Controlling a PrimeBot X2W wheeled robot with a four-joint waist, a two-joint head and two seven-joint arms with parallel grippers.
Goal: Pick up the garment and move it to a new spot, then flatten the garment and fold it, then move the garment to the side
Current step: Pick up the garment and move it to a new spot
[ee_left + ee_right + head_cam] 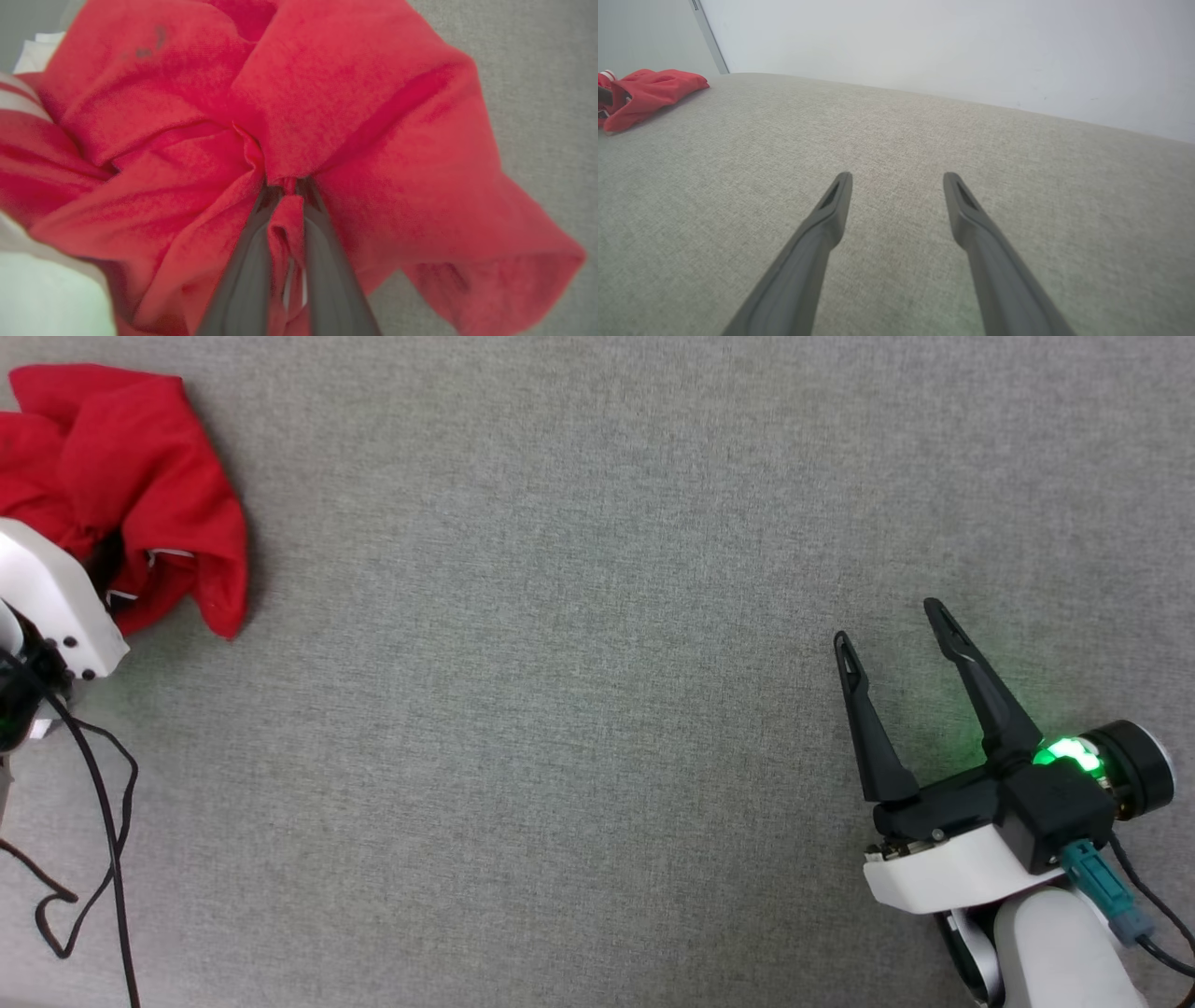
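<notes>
The garment [140,476] is a crumpled red heap at the far left of the grey surface, with a bit of white trim showing. In the left wrist view the garment [355,116] bunches around my left gripper [289,184], whose two dark fingers are shut on a pinched fold of red cloth. In the head view the pale left wrist housing covers the heap's lower left part and hides those fingers. My right gripper [892,621] rests open at the lower right, far from the cloth, with nothing between its fingers. The right wrist view shows the garment [649,91] far off at the left.
A grey fabric surface [579,709] spreads across the whole head view. Black cables [103,821] loop down at the lower left beside the left arm. A pale wall [948,51] rises behind the surface's far edge.
</notes>
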